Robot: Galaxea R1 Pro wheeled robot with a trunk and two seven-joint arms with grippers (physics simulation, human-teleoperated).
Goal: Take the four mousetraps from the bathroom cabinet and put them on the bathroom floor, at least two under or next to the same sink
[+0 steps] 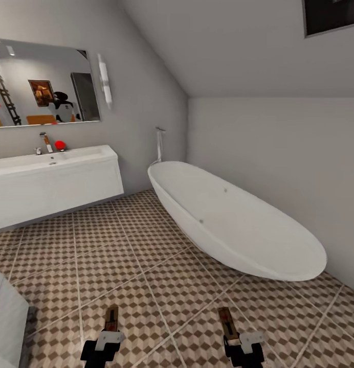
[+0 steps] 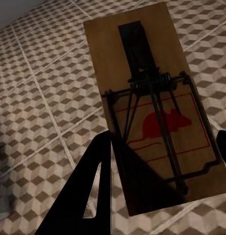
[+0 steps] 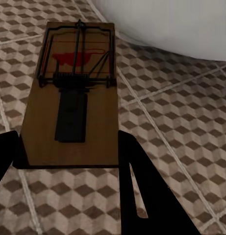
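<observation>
I carry one mousetrap [image 1: 111,319] clamped in my left claw [image 1: 108,335] and a second mousetrap [image 1: 227,322] clamped in my right claw [image 1: 242,341], each pinched at one end of its board, the left one at its wire end and the right one at its plain end. Both hang low and flat over the bathroom floor [image 1: 146,266], ready, I judge, to be set down. The bathroom sink [image 1: 54,179] stands ahead to my left, the bathtub [image 1: 233,225] to my right, so I should head left.
</observation>
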